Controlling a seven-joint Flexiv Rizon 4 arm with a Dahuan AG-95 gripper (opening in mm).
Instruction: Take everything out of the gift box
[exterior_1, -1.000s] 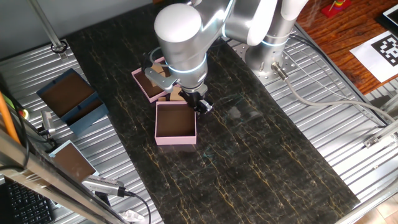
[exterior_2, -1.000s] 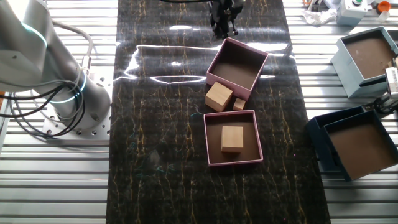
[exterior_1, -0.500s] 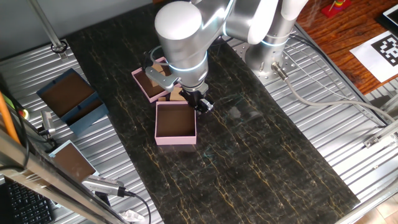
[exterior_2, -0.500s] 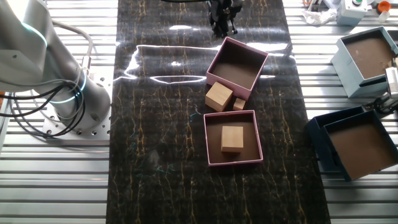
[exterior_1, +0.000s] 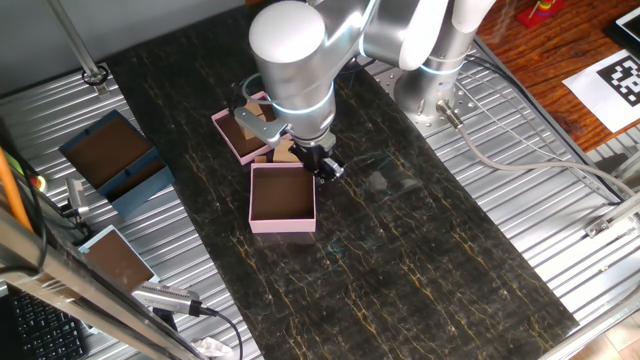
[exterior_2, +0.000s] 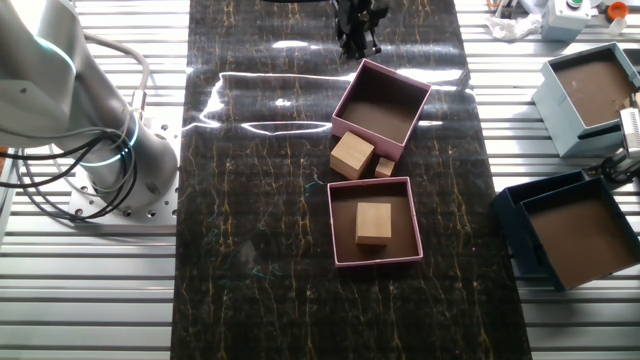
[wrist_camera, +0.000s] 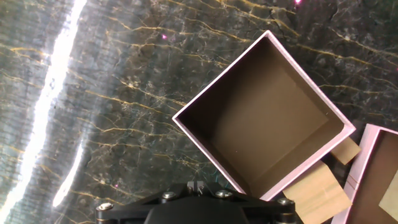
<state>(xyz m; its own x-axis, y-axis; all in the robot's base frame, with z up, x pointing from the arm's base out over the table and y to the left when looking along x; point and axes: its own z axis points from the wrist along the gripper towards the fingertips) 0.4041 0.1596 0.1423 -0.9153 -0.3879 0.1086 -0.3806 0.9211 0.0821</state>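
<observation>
Hovering beside the empty box (wrist_camera: 273, 118), the gripper (exterior_2: 358, 30) holds nothing visible, its jaws closed, since both blocks (exterior_2: 352, 156) already lie outside.

Dark marbled table (exterior_2: 270, 200) carries gift box (exterior_2: 380, 105), tray (exterior_2: 375, 258), blocks (exterior_2: 352, 156).

The desk (exterior_2: 260, 200) is glossy black marble-look stone with gold veins beside ribbed metal, the gift box (wrist_camera: 264, 118) is matt pink cardboard lined in brown, the blocks (exterior_2: 352, 156) are pale unvarnished wood, and the arm (exterior_1: 290, 60) is smooth silver.
</observation>
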